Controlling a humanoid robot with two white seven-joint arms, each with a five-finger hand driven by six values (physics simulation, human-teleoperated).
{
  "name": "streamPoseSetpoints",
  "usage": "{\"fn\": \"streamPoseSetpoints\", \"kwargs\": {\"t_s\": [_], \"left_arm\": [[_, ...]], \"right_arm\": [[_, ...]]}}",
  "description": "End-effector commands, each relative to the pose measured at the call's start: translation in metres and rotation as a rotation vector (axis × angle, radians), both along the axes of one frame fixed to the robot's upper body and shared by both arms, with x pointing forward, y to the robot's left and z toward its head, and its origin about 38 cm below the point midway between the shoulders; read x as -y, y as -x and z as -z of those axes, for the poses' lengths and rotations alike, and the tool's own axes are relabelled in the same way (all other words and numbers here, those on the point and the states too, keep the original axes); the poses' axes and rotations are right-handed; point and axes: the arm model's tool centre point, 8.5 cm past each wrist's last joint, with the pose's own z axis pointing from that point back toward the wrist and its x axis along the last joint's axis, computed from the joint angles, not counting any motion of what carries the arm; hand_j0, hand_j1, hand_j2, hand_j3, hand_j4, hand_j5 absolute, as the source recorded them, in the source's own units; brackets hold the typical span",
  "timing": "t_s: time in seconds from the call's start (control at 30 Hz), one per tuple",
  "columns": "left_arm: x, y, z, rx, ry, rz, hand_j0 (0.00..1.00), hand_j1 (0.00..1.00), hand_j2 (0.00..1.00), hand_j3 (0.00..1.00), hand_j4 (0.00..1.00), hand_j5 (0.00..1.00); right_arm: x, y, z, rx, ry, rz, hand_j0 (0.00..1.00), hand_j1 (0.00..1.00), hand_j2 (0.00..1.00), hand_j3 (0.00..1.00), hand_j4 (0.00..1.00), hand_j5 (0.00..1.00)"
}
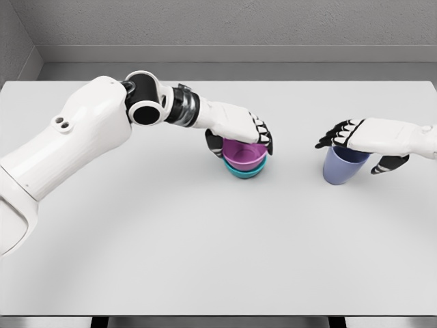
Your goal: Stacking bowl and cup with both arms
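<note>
The white table [205, 260] is bare across its near half, with the task objects grouped toward its middle and right. On the right, the lavender cup [343, 167] stands upright on the table, and the right hand [362, 140] sits over its rim with fingers curled down around it, thumb on the near right side. Farther left, the magenta bowl [244, 154] is nested inside the teal bowl [246, 171], and the left hand [239, 130] arches over the magenta rim, fingers curled down its far side.
</note>
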Motion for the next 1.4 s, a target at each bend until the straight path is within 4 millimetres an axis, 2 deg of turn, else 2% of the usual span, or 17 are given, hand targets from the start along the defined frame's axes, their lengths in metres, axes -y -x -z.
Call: {"fn": "streamPoseSetpoints", "kwargs": {"t_s": [0.0, 0.4, 0.63, 0.97, 1.37], "left_arm": [[-0.002, -0.002, 0.0, -0.002, 0.001, -0.012, 0.71, 0.71, 0.71, 0.71, 0.71, 0.71], [0.004, -0.003, 0.005, -0.013, -0.002, -0.015, 0.72, 0.72, 0.72, 0.72, 0.72, 0.72], [0.004, -0.005, 0.008, -0.023, 0.0, -0.023, 0.99, 0.99, 0.99, 0.99, 0.99, 0.99], [-0.003, -0.011, 0.011, -0.041, 0.002, -0.055, 1.0, 1.0, 1.0, 1.0, 1.0, 1.0], [0.001, -0.009, 0.01, -0.042, 0.01, -0.047, 1.0, 1.0, 1.0, 1.0, 1.0, 1.0]], "right_arm": [[0.0, 0.0, 0.0, -0.001, -0.004, 0.004, 1.0, 1.0, 1.0, 1.0, 1.0, 1.0], [0.003, -0.004, 0.002, -0.007, -0.005, 0.019, 1.0, 1.0, 1.0, 1.0, 1.0, 1.0], [0.0, -0.004, 0.005, -0.008, -0.001, 0.012, 1.0, 1.0, 1.0, 1.0, 1.0, 1.0], [0.0, -0.006, 0.014, -0.028, -0.002, 0.018, 1.0, 1.0, 1.0, 1.0, 1.0, 1.0], [0.0, -0.007, 0.011, -0.018, 0.004, 0.018, 1.0, 1.0, 1.0, 1.0, 1.0, 1.0]]}}
